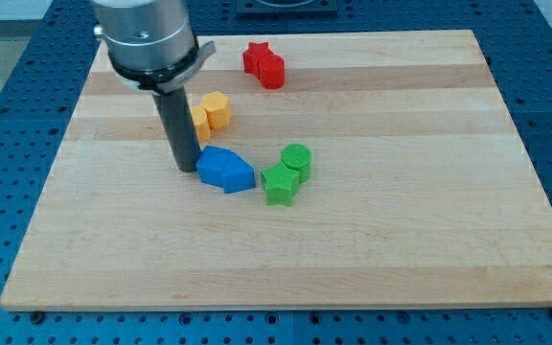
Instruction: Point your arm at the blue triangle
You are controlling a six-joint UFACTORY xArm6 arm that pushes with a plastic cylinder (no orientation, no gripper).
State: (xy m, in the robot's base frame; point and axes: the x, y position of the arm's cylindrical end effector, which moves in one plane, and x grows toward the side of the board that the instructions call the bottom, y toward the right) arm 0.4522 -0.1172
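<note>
rod upright, my tip (187,169) on table.

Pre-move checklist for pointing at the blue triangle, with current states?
1. Blue block visible, unobstructed: ok.
2. My tip just at its left edge: ok.
3. Tip touching the blue block or a hair apart: cannot tell.
4. Yellow blocks behind the rod, close by; contact: cannot tell.
5. Green blocks to the right of blue, apart from the tip: ok.
6. Red blocks far at the view's top: ok.
</note>
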